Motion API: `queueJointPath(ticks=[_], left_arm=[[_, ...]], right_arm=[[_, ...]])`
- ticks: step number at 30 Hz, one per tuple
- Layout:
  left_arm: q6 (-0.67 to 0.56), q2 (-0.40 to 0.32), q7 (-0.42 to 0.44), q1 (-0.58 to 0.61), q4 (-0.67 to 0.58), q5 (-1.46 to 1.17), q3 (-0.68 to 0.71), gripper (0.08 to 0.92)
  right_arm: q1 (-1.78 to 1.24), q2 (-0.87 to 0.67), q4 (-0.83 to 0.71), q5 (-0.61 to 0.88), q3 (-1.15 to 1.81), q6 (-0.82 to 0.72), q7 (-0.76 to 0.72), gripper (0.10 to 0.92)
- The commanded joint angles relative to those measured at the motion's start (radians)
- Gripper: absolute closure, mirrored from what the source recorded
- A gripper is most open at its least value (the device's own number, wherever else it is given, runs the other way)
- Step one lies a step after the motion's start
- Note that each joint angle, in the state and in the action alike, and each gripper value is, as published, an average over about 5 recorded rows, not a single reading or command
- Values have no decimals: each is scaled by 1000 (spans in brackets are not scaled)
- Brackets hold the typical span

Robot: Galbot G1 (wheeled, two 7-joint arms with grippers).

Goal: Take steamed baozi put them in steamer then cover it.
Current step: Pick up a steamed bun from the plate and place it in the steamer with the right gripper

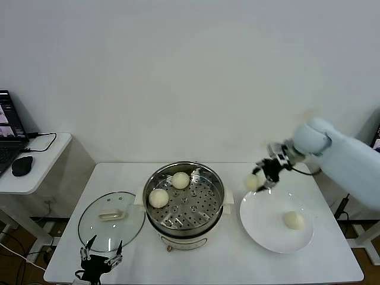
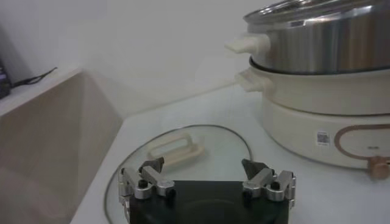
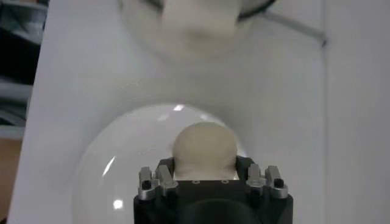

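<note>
The shiny steel steamer (image 1: 185,228) stands mid-table on its cream base (image 2: 317,125), with two baozi (image 1: 158,198) (image 1: 180,180) on its perforated tray. My right gripper (image 1: 256,181) hangs above the far-left rim of the white plate (image 1: 261,234), shut on a third baozi (image 3: 203,150). A fourth baozi (image 1: 293,220) lies on the plate. The glass lid (image 1: 111,221) with cream handle (image 2: 177,150) lies flat to the steamer's left. My left gripper (image 1: 101,256) rests open at the lid's front edge, holding nothing.
A side table (image 1: 35,172) with a laptop and mouse stands at the far left. The white table's front edge runs close below the lid and the plate.
</note>
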Motion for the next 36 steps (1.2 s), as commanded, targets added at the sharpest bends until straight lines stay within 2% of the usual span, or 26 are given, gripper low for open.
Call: queueJointPath(ticks=[1, 11, 17, 25, 36], left_arm=[[-4, 1, -8, 0, -5, -7, -7, 177], [-10, -6, -10, 22, -32, -8, -22, 177], [-10, -18, -11, 24, -43, -9, -27, 177], [-9, -27, -6, 26, -48, -13, -23, 177], [-4, -17, 5, 21, -54, -30, -25, 177]], right_arm=[[240, 296, -164, 127, -100, 327, -46, 414], [209, 470, -92, -124, -130, 575, -46, 411], [209, 528, -74, -247, -196, 668, -43, 413], [184, 536, 1, -254, -289, 723, -49, 415], [154, 516, 71, -235, -342, 694, -60, 412]])
